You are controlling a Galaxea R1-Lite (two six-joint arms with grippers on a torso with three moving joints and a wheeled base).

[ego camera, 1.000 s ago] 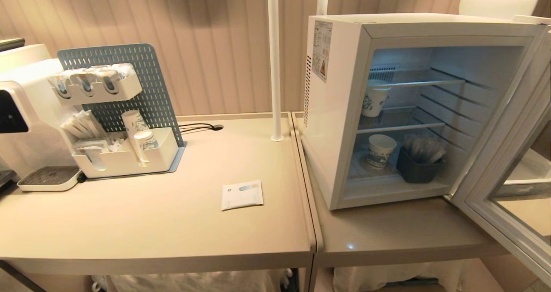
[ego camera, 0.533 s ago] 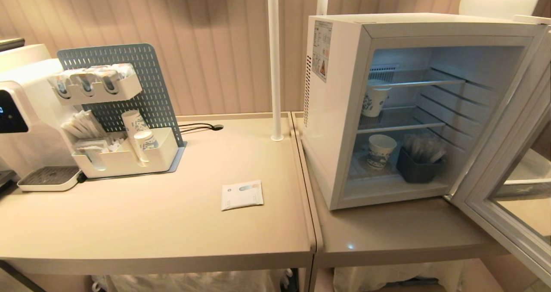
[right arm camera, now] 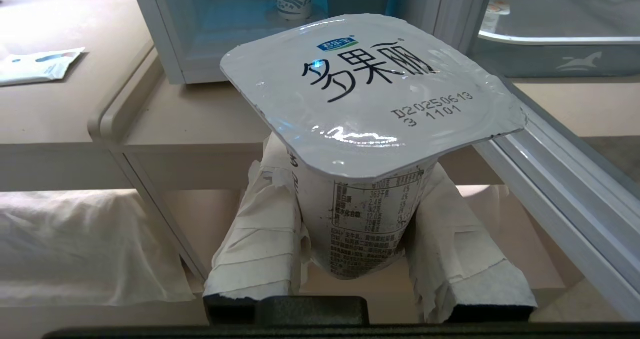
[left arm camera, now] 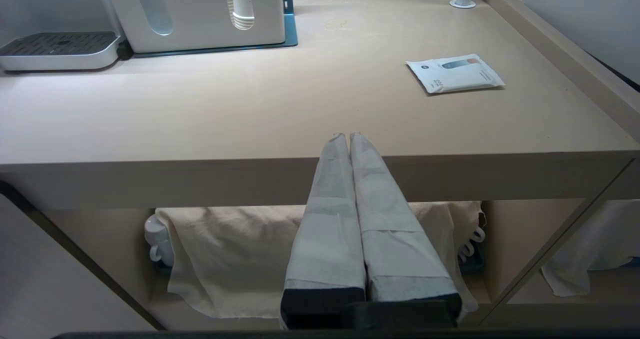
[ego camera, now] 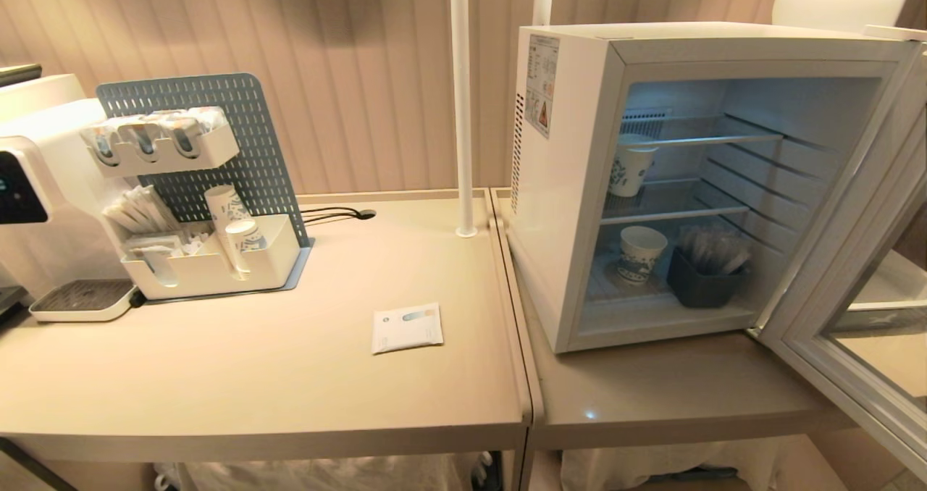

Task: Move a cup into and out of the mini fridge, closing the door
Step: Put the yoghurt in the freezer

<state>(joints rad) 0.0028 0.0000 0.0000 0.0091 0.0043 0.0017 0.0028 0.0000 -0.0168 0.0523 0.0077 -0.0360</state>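
We note right gripper (right arm camera: pixel 350 214) pinching cup (right arm camera: pixel 370 94) upright between taped fingers (right arm camera: pixel 260 239). Beyond jaws: mini fridge (right arm camera: pixel 165 39), door (right arm camera: pixel 560 179) swung wide open. Left gripper (left arm camera: pixel 348 138): jaws pressed together, empty, before table edge (left arm camera: pixel 200 174), sachet (left arm camera: pixel 455 73) farther off.

Counter scene, one change: the dark display panel (ego camera: pixel 18 187) on the white dispenser (ego camera: pixel 54 143), blank a second ago, now shows a faint bluish glimmer at its edge. The dispenser stands well beyond the left gripper (left arm camera: pixel 348 135) and its closed jaws, across the table.
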